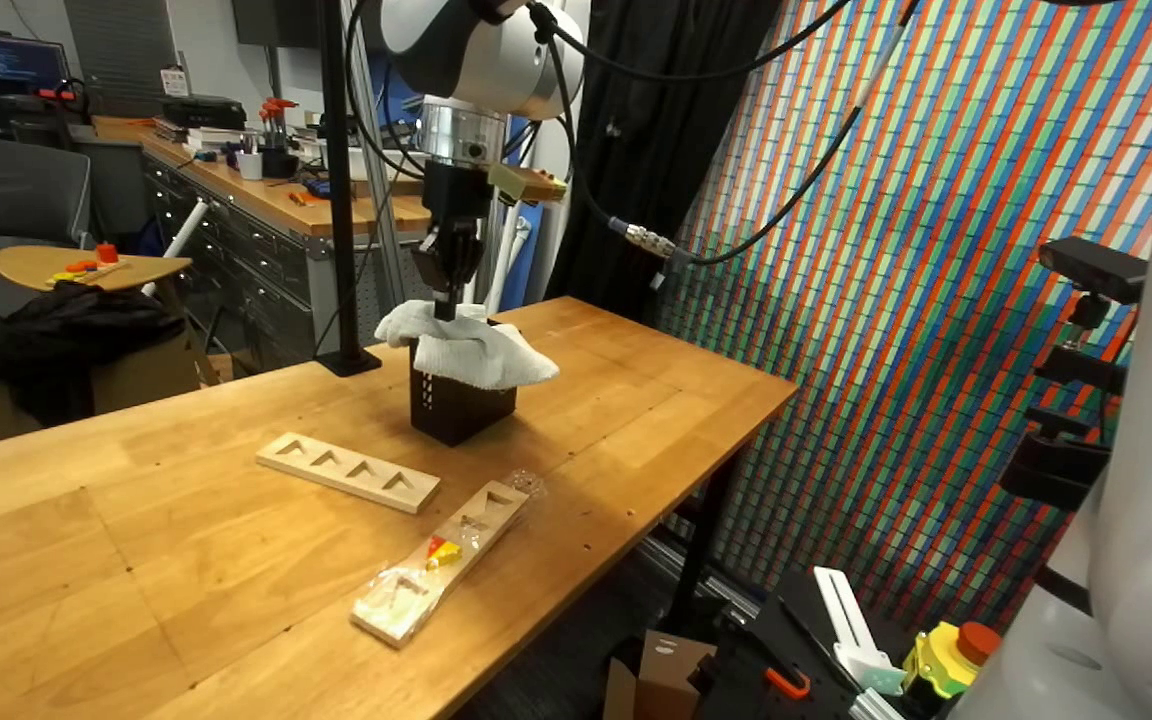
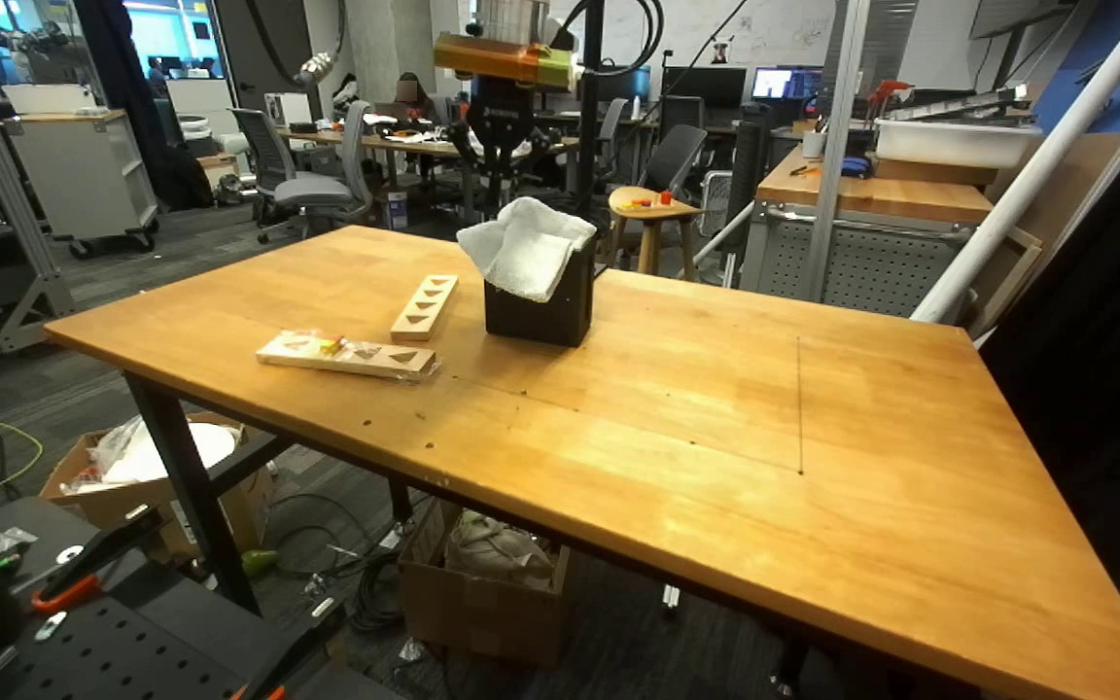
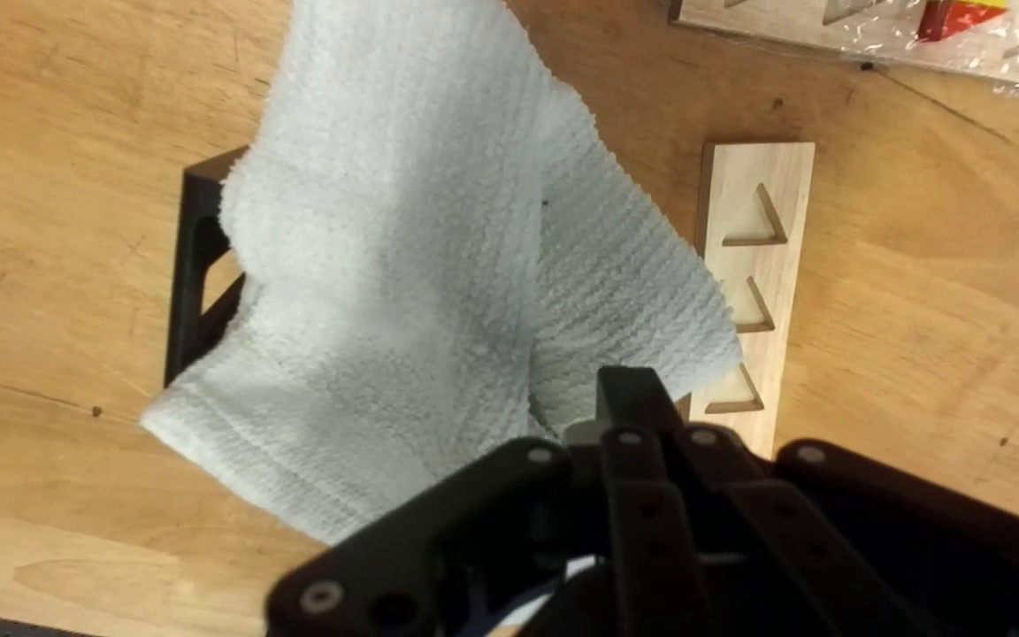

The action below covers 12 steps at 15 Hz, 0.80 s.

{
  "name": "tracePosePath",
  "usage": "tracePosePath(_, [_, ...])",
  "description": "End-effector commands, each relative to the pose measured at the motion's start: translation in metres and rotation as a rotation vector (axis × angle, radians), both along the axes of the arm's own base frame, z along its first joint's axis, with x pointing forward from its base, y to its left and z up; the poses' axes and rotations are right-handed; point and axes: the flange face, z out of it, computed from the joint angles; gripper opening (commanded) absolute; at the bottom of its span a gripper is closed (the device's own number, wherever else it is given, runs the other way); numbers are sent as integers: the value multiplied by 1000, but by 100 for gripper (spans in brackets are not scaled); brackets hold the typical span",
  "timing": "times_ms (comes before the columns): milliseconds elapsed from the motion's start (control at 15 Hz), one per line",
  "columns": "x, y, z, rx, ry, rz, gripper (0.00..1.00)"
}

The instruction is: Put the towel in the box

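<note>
One towel in an exterior view, draped over the black box, jaws shut at the towel's top. In an exterior view, box stands on the desk, towel hanging down its side. Wrist view: towel spreads from the jaws across the box.

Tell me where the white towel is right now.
In an exterior view, the white towel is left of the picture's middle, draped over the top of the black box, at the tips of the gripper.
</note>
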Motion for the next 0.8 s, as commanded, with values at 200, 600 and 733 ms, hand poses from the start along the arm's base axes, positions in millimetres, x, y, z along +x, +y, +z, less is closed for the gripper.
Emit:
tracePosePath(200, [-5,-4,27,-75,-8,16,0])
tracePosePath(600, [3,-7,23,-67,-11,29,0])
tracePosePath(733, [6,-11,21,-61,-10,29,0])
